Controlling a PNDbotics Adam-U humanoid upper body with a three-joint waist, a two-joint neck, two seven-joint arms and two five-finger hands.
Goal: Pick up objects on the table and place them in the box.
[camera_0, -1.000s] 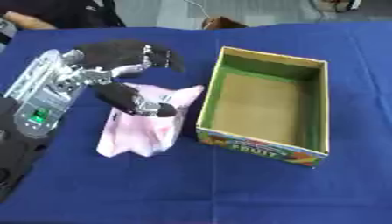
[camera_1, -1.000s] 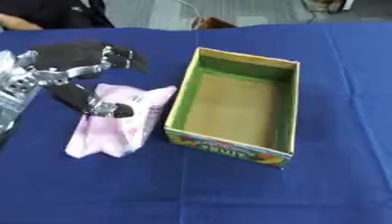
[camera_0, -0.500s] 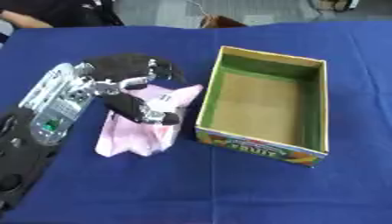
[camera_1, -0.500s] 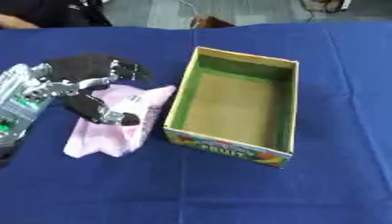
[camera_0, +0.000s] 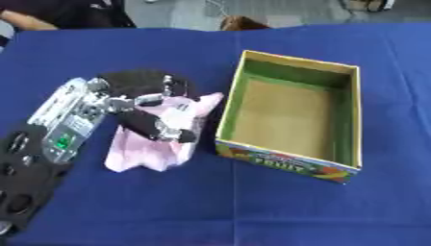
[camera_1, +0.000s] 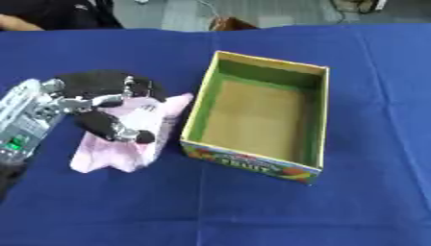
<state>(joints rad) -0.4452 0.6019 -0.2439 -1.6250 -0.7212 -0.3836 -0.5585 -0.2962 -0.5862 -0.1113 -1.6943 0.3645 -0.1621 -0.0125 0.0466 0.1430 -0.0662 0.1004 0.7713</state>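
pink cloth (camera_0: 151, 146): flat on blue table (camera_0: 210, 206), just left of the box, touching its near corner | left hand (camera_0: 156, 120): over cloth's upper part, thumb and fingers curled down onto it, not pinching it | box (camera_0: 345, 120): open, nothing inside

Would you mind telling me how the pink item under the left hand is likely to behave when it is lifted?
The pink item lies flat with creases and soft edges, so it probably is floppy and will sag from the left hand. It looks thin, so likely light. It seems unlikely to roll, but could drape over the box wall.
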